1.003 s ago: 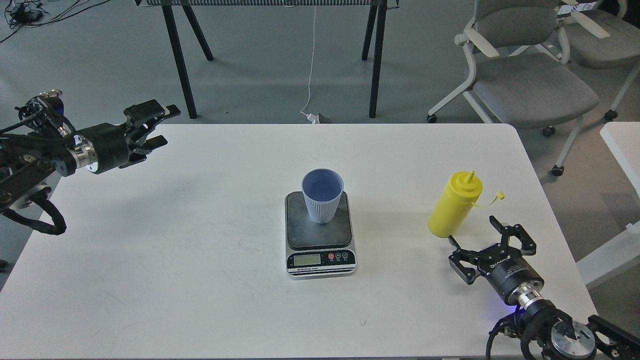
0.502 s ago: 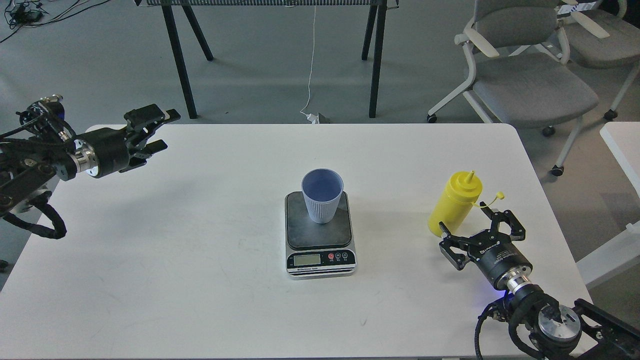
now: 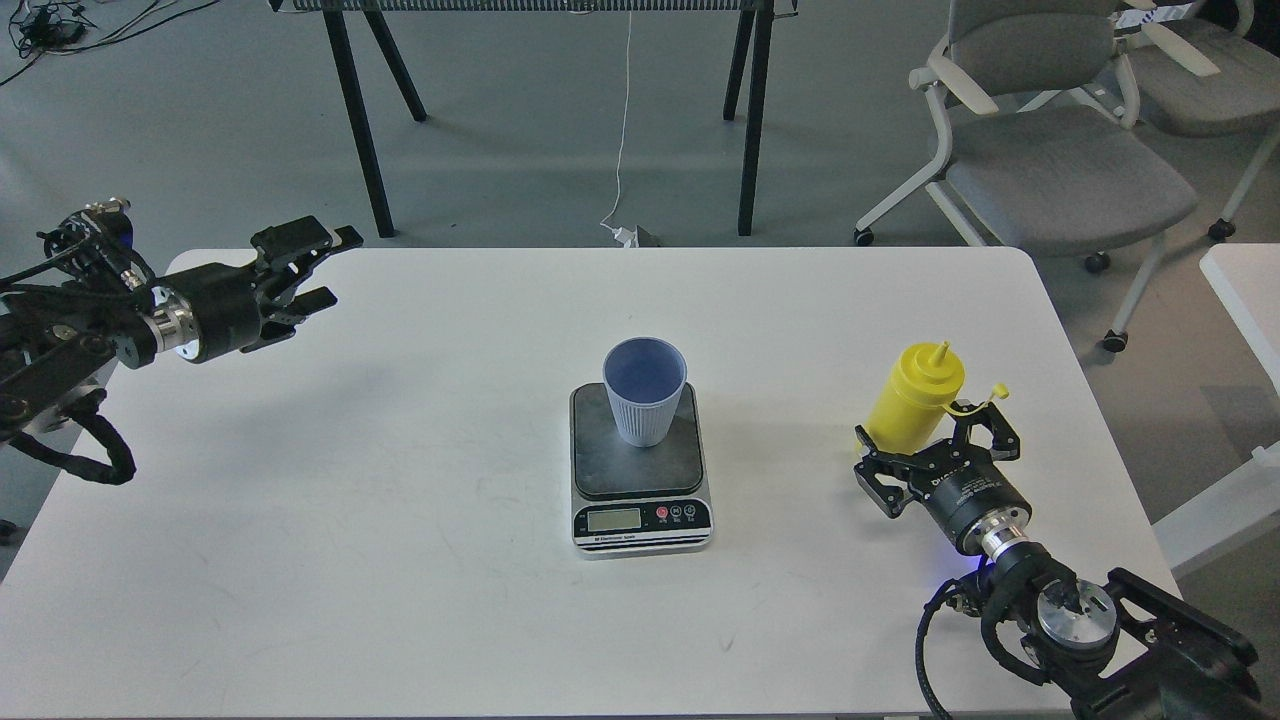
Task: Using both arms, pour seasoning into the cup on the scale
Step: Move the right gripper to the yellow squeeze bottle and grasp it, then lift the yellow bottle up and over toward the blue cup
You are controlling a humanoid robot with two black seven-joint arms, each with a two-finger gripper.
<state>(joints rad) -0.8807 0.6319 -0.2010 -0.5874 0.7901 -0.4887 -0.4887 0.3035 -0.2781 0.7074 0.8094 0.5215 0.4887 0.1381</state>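
The light blue ribbed cup (image 3: 645,390) stands upright on the dark platform of the scale (image 3: 640,470) at the table's middle. The yellow seasoning bottle (image 3: 915,395) stands upright at the right, its small tethered cap hanging to its right. My right gripper (image 3: 935,432) is open, its fingers spread on either side of the bottle's lower part; contact cannot be told. My left gripper (image 3: 322,265) is open and empty above the table's far left corner, far from the cup.
The white table (image 3: 400,480) ends just right of the bottle. Grey office chairs (image 3: 1050,160) stand behind at the right. Black table legs (image 3: 360,120) and a white cable (image 3: 622,130) are on the floor beyond.
My right gripper has moved forward and left, from in front of the bottle to around its lower part. My left arm has barely moved.
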